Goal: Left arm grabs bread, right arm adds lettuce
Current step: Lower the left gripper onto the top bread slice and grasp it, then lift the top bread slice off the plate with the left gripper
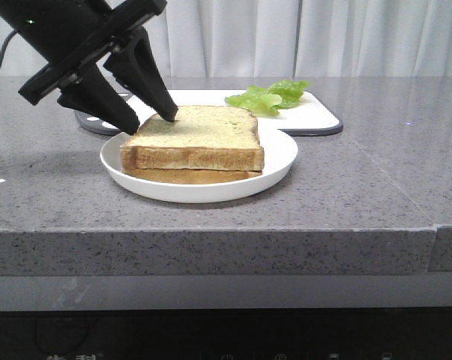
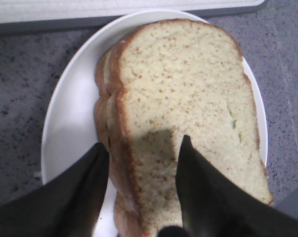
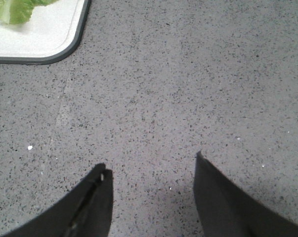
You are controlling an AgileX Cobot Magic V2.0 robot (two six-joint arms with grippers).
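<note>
The thick bread (image 1: 199,135) lies on a thinner slice (image 1: 188,176) on a white plate (image 1: 278,154). My left gripper (image 1: 149,120) is open at the stack's left edge. One finger tip is over the top face and the other is just outside the crust. In the left wrist view the bread (image 2: 188,94) runs up between the fingers of the left gripper (image 2: 144,143). The lettuce (image 1: 269,95) lies on a white tray (image 1: 315,116) behind the plate. My right gripper (image 3: 151,165) is open over bare counter, with the lettuce (image 3: 13,11) far off at a corner of that view.
The grey speckled counter (image 1: 375,172) extends to the right of the plate and ends in a front edge close to the camera. The tray (image 3: 45,34) has a dark grey rim. A white curtain hangs behind the counter.
</note>
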